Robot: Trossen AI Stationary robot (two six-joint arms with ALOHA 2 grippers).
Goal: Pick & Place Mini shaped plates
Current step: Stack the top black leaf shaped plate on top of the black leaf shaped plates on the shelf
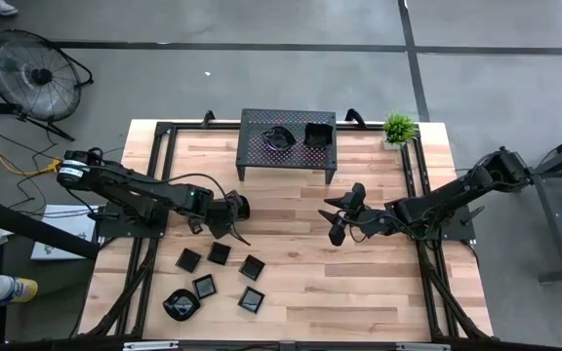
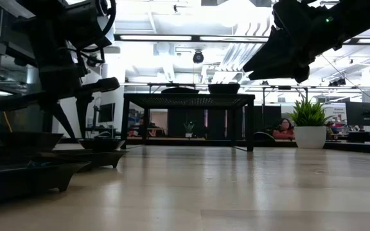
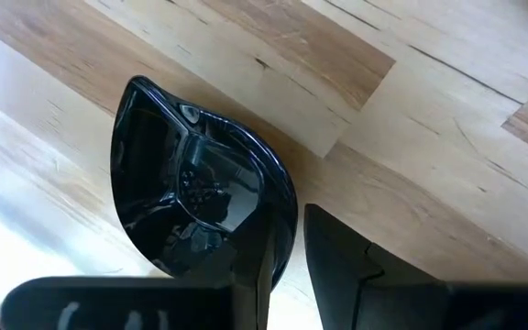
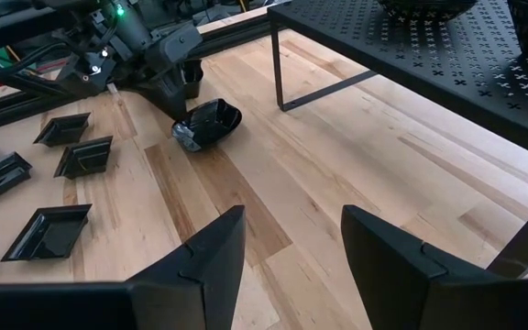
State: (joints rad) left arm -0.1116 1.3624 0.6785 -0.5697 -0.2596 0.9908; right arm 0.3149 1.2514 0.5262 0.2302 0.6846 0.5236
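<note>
Open workshop floor, wood desk (image 1: 359, 283) with a black frame around it, a fan (image 1: 32, 73) off its far-left corner. Left hand (image 1: 230, 222) sits left of centre, closed on the rim of a teardrop plate (image 4: 211, 121), pinched at the edge, probably so it can be carried flat to the rack; from the right wrist view the plate looks just off the wood or barely touching, can't tell which. Loose plates (image 1: 220, 253) lie grouped at the near-left of the desk, likely the pick pile: six counted from above, mostly squares plus one rounder wavy one (image 1: 181, 304) at the near edge. Rack (image 1: 289, 146) stands at far centre on its legs, the drop spot by the look of it, two plates on top: a round-ish one (image 1: 279, 137) and a square one (image 1: 318, 134). With one more just behind the left hand, ten plates in view, two placed, one in hand. Right hand (image 1: 344, 216) hangs right of centre, fingers part open, holding nothing, waiting. One potted plant (image 1: 398, 128) at the far right, by the rack.
</note>
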